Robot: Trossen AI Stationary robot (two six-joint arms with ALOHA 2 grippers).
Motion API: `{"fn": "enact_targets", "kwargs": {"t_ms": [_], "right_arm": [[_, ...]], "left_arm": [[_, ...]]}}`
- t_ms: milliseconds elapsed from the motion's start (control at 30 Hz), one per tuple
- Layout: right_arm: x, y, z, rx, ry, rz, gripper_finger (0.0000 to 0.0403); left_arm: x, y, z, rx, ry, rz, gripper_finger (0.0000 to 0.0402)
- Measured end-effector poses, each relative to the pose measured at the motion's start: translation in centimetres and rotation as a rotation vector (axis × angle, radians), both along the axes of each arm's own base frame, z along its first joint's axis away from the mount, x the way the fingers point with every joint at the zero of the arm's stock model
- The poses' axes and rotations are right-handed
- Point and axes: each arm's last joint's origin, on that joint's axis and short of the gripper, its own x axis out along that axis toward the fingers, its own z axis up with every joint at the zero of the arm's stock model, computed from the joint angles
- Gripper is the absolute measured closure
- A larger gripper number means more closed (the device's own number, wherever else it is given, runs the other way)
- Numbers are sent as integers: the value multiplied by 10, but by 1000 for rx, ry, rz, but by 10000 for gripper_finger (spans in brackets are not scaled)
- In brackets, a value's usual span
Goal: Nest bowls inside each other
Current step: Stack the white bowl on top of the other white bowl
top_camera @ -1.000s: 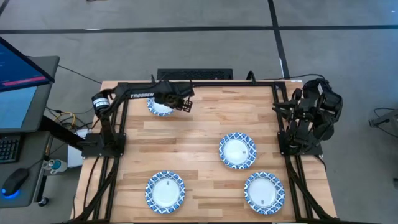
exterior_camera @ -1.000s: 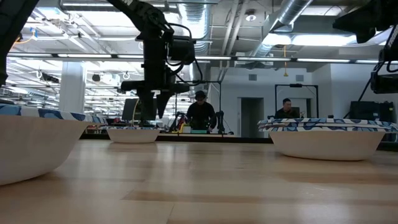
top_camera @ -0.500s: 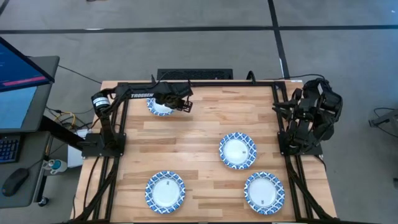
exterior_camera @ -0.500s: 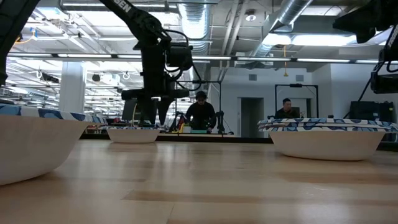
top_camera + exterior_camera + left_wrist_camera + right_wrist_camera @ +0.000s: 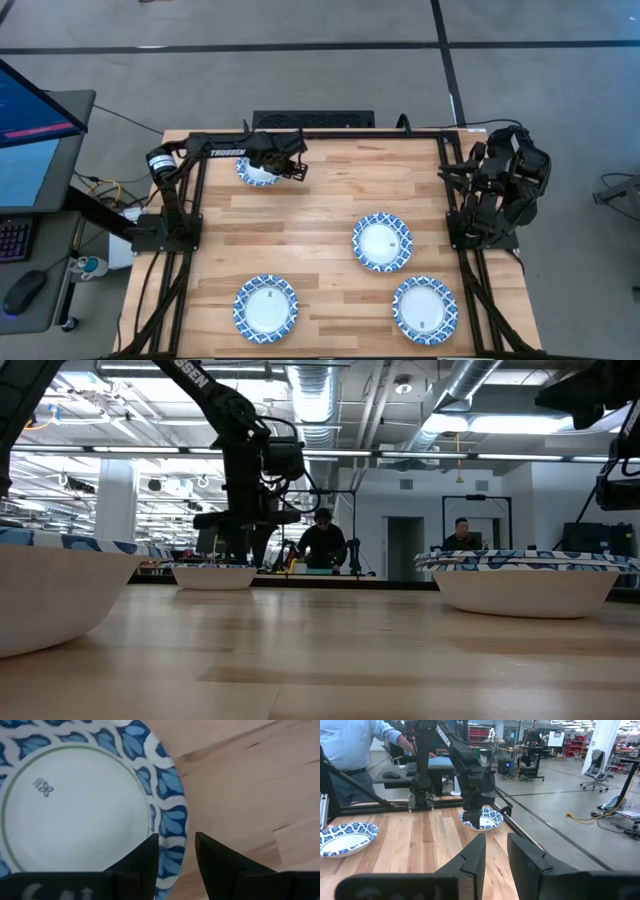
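Observation:
Four blue-rimmed white bowls show on the table: one at the far left (image 5: 254, 172), one right of centre (image 5: 381, 241), and two near the front edge (image 5: 265, 307) (image 5: 425, 309). My left gripper (image 5: 176, 840) is open and low over the far-left bowl's right rim (image 5: 170, 805). One finger stands over the bowl's inside and the other outside it, with the rim in the gap. In the low view, the gripper (image 5: 235, 545) hangs just above this bowl (image 5: 213, 575). My right gripper (image 5: 496, 840) waits folded at the table's right edge (image 5: 495, 190), its fingers a narrow gap apart.
The black frame rails run along the table's left, far and right edges (image 5: 320, 136). Bare wood lies between the far-left bowl and the centre bowl. People show beyond the far side of the table (image 5: 323, 545) and a person in a light shirt (image 5: 355, 740) shows in the right wrist view.
My left gripper has come down toward the far-left bowl and shifted slightly toward the table's left, ending with its fingers astride the bowl's right rim. The bowls have stayed where they were.

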Motion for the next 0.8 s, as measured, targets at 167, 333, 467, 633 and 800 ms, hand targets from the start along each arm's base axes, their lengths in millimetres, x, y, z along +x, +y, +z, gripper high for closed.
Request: {"fn": "enact_targets", "kwargs": {"t_ms": [167,333,467,633,800], "right_arm": [[0,0,0,0,0,0,300],[0,0,0,0,0,0,300],[0,0,0,1,0,0,300],[0,0,0,1,0,0,300],[0,0,0,1,0,0,300]], "left_arm": [[0,1,-1,0,-4,-15,283],[-1,4,0,4,-5,-17,294],[-3,8,0,5,-5,-8,321],[-5,10,0,6,-5,0,357],[-3,11,-6,3,5,-14,369]]}}
